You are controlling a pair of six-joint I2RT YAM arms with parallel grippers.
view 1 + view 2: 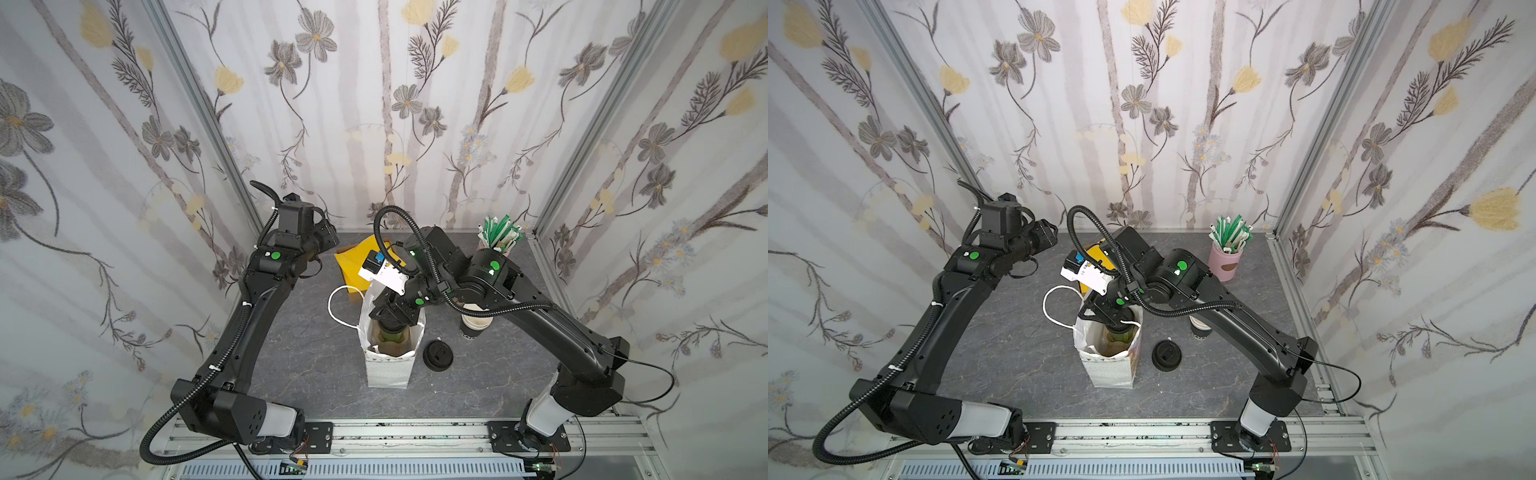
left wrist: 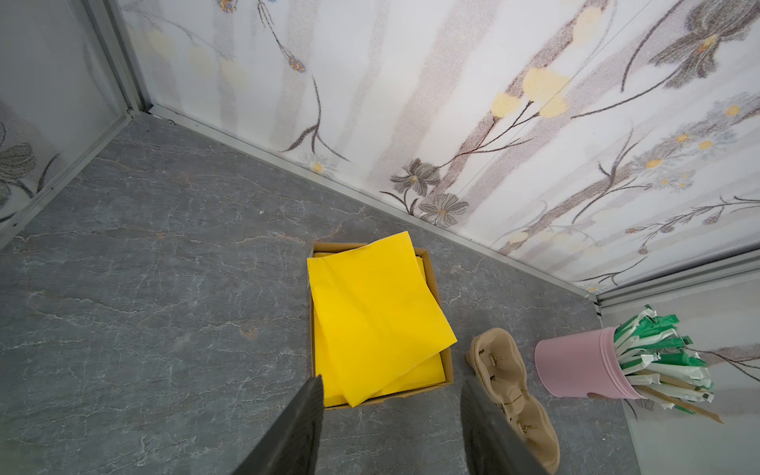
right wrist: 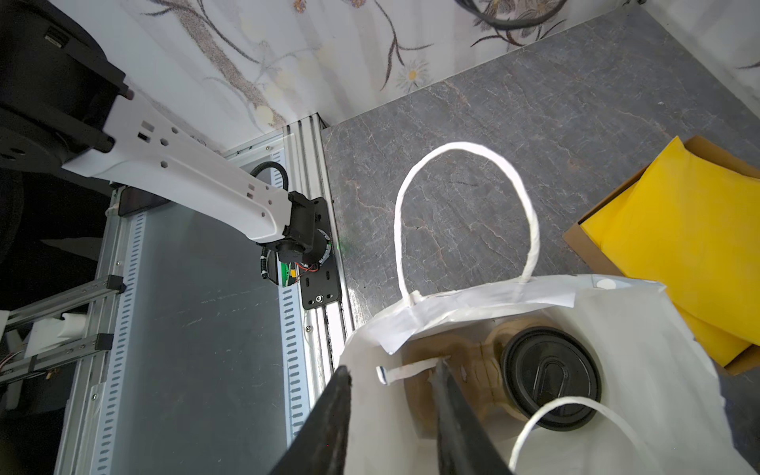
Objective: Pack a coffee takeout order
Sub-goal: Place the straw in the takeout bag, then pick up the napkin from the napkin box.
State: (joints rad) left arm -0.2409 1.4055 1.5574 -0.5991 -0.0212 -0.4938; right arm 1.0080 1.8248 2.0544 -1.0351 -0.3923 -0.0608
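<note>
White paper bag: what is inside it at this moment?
A green cup with a black lid sits in a brown pulp carrier. The bag's bottom is hidden beneath them.

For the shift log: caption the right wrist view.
Open right pincer at the bag rim; lidded cup inside, yellow napkins nearby.

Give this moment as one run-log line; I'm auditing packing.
lidded cup: inside bag | right gripper: open over bag mouth | left gripper: open near napkins | napkins: in box
</note>
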